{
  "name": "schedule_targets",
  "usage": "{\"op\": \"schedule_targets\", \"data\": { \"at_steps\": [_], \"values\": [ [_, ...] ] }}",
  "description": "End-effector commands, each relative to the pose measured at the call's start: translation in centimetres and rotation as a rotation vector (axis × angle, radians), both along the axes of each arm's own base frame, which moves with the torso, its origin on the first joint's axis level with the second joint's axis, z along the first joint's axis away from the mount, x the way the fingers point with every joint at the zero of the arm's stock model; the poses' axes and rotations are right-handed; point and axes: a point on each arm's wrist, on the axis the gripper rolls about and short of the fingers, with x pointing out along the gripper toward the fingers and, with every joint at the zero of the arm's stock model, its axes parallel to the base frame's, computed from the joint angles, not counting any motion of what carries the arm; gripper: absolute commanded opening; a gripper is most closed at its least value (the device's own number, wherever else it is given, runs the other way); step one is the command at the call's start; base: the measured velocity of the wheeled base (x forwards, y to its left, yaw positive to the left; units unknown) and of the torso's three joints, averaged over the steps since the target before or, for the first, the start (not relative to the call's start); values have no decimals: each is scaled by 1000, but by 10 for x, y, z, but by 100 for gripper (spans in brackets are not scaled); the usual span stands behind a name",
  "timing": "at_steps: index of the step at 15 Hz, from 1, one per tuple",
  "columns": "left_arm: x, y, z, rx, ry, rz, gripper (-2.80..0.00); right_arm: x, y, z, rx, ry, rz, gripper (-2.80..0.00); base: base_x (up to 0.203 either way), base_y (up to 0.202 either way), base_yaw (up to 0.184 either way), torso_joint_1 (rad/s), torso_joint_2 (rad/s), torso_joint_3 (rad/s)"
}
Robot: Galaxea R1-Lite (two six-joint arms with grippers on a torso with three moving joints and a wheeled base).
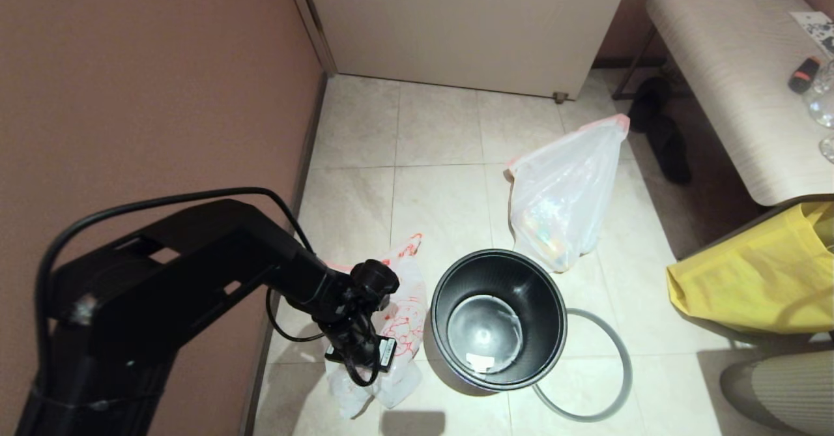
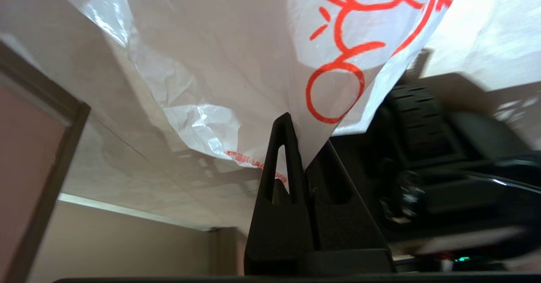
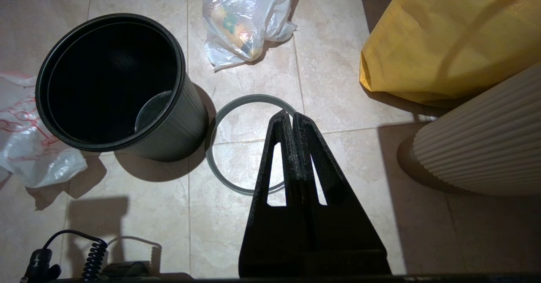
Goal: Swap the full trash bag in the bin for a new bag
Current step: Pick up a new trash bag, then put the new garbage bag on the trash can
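We've got the left gripper [image 2: 302, 156] pinching the new bag [image 1: 401, 332], which hangs just at 9 o'clock of the empty bin [image 1: 498, 319], so it's the nearer arm, w/ right gripper [image 3: 292, 118] pressed together, holding nothing, over the grey hoop [image 3: 245, 105] & full trash bag [image 1: 567, 195] on the floor at 1 o'clock.

I count three bags here: one translucent white plastic bag with red cartoon print [image 1: 404, 319] near my left, one translucent white plastic bag with rubbish showing through [image 1: 567, 195] farther off, and one yellow bag [image 1: 756, 279] at my right. There is one round black plastic bin [image 1: 498, 322] and one thin grey hoop [image 1: 609, 374] lying on the floor just right of it. One pale desk [image 1: 730, 77] stands far right, carrying one small black-and-red object [image 1: 804, 74].
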Motion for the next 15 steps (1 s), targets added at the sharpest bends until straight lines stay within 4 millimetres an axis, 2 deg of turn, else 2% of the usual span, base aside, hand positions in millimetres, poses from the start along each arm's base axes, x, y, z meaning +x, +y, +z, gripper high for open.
{"op": "schedule_targets", "data": {
  "at_steps": [1,4,6,9,12,15],
  "values": [
    [-21,8,51,-56,-96,21,-280,0,0,0,1,2,0,-280,0,0,0,0,0,0],
    [-57,22,95,-80,-204,70,-280,0,0,0,0,2,0,-280,0,0,0,0,0,0],
    [-82,31,116,-21,-299,115,-280,0,0,0,1,2,0,-280,0,0,0,0,0,0],
    [-118,38,155,-77,-430,127,-280,0,0,0,1,2,0,-280,0,0,0,0,0,0],
    [-156,23,185,-144,-479,7,-280,0,0,0,1,2,0,-280,0,0,0,0,0,0],
    [-162,4,222,-241,-547,-39,-280,0,0,0,1,1,0,-280,0,0,0,0,0,0]
  ]
}}
